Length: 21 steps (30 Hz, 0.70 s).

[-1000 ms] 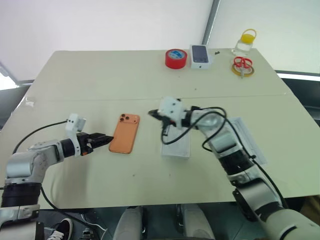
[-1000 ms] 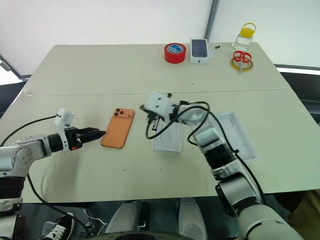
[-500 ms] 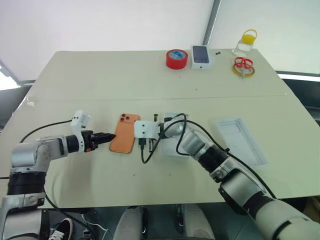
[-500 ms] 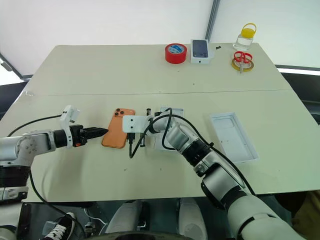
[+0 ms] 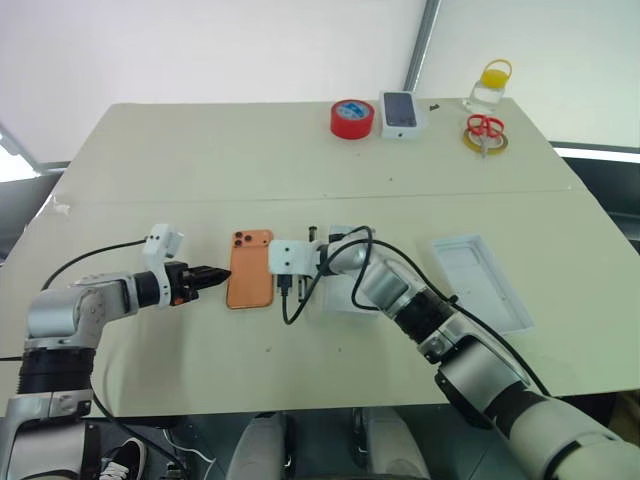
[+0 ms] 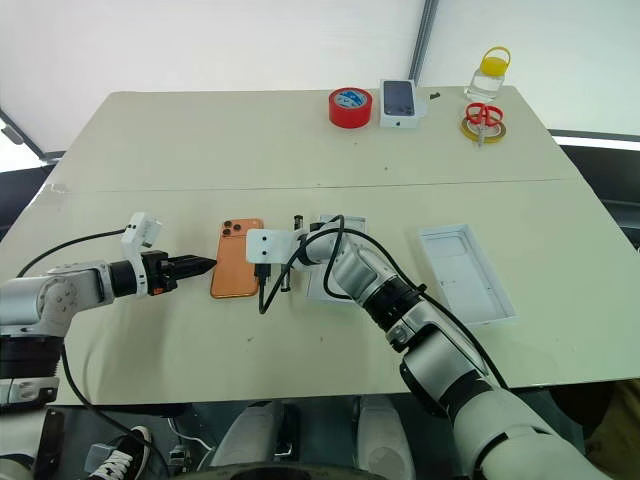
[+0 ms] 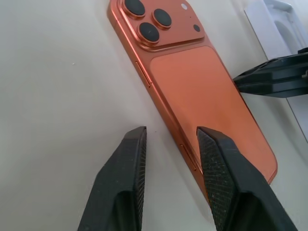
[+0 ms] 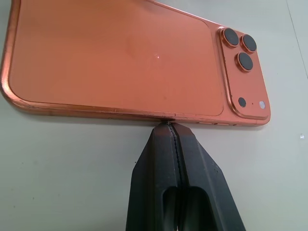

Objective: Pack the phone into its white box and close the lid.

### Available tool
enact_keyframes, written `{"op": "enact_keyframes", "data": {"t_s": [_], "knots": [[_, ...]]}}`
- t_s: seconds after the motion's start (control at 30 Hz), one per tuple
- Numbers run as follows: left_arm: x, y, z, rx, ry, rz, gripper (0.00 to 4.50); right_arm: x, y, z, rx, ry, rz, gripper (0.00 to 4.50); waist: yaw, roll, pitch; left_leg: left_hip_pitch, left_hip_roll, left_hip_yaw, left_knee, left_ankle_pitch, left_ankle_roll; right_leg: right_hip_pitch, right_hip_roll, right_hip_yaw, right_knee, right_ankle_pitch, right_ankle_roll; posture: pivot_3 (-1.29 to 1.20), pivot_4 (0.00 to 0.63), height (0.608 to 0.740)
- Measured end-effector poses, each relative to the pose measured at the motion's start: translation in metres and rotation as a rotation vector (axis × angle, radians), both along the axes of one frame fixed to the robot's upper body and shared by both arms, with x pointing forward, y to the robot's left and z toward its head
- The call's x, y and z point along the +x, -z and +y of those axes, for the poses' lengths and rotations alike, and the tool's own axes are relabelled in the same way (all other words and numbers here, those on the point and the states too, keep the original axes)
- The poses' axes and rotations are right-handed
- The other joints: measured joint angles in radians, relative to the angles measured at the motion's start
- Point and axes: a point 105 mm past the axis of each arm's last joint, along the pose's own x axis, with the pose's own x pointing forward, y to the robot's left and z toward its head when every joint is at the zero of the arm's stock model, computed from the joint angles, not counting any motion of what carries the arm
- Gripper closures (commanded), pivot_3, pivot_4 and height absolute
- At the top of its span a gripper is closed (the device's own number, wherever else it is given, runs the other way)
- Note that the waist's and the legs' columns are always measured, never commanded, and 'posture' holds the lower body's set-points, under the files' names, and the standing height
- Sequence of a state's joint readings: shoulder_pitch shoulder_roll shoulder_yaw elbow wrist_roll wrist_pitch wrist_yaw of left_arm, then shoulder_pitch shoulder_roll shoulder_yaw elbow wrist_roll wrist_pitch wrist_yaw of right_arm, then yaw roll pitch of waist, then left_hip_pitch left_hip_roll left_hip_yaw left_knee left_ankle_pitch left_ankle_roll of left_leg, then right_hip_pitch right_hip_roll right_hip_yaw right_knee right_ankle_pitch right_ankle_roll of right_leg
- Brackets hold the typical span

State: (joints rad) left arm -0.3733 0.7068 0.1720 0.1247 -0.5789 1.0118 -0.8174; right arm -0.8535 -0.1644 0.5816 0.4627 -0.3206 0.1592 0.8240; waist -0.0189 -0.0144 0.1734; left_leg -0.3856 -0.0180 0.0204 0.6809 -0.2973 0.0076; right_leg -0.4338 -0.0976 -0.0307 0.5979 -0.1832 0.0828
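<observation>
Two grippers flank the phone on the table in the eye views, the white box just right of it. Left wrist view: the left gripper is parted, straddling the phone's edge. Right wrist view: the right gripper, clenched empty, touches the opposite edge.
</observation>
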Motion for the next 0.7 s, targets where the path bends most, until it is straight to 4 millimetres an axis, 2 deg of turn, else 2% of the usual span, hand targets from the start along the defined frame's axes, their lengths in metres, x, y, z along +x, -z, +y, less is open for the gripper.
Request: {"op": "enact_keyframes", "data": {"t_s": [0.07, 0.17, 0.2, 0.33, 0.7], "knots": [[-0.001, -0.001, -0.003, -0.016, 0.007, 0.001, 1.75, 0.000, 0.000, -0.001, -0.001, 0.001, -0.001, 4.50, 0.002, 0.000, 0.000, 0.000, 0.000, 0.000, 0.000, 0.000, 0.000, 0.000, 0.000, 0.000, 0.000, 0.000, 0.000, 0.00, 0.150, 0.740], [-0.001, -0.004, -0.008, -0.079, 0.012, 0.021, 0.34, 0.001, 0.001, -0.002, -0.007, 0.005, -0.005, 4.50, 0.005, 0.001, 0.000, 0.002, 0.000, -0.001, 0.000, 0.000, 0.000, 0.002, 0.000, 0.000, 0.000, 0.000, 0.000, 0.00, 0.150, 0.740], [-0.001, -0.005, -0.010, -0.105, 0.010, 0.034, 0.03, 0.001, 0.001, -0.002, -0.010, 0.005, -0.005, 4.50, 0.006, 0.001, 0.000, 0.003, 0.000, -0.001, 0.000, 0.000, 0.000, 0.003, 0.000, 0.000, 0.000, 0.000, 0.000, 0.00, 0.150, 0.740], [-0.003, -0.005, -0.007, -0.165, -0.023, 0.093, 0.03, -0.002, 0.003, -0.003, -0.018, -0.008, 0.010, 4.50, -0.002, 0.001, -0.001, 0.011, 0.000, 0.000, -0.003, 0.000, 0.000, 0.009, 0.000, 0.000, -0.001, -0.001, 0.000, 0.00, 0.150, 0.740], [-0.006, -0.010, -0.016, -0.187, -0.049, 0.172, 0.03, -0.004, 0.003, 0.001, -0.012, -0.023, 0.014, 4.50, -0.001, 0.001, -0.001, 0.011, 0.000, 0.000, -0.006, 0.000, 0.000, 0.008, 0.000, 0.001, -0.001, -0.001, 0.002, 0.00, 0.150, 0.740]]}}
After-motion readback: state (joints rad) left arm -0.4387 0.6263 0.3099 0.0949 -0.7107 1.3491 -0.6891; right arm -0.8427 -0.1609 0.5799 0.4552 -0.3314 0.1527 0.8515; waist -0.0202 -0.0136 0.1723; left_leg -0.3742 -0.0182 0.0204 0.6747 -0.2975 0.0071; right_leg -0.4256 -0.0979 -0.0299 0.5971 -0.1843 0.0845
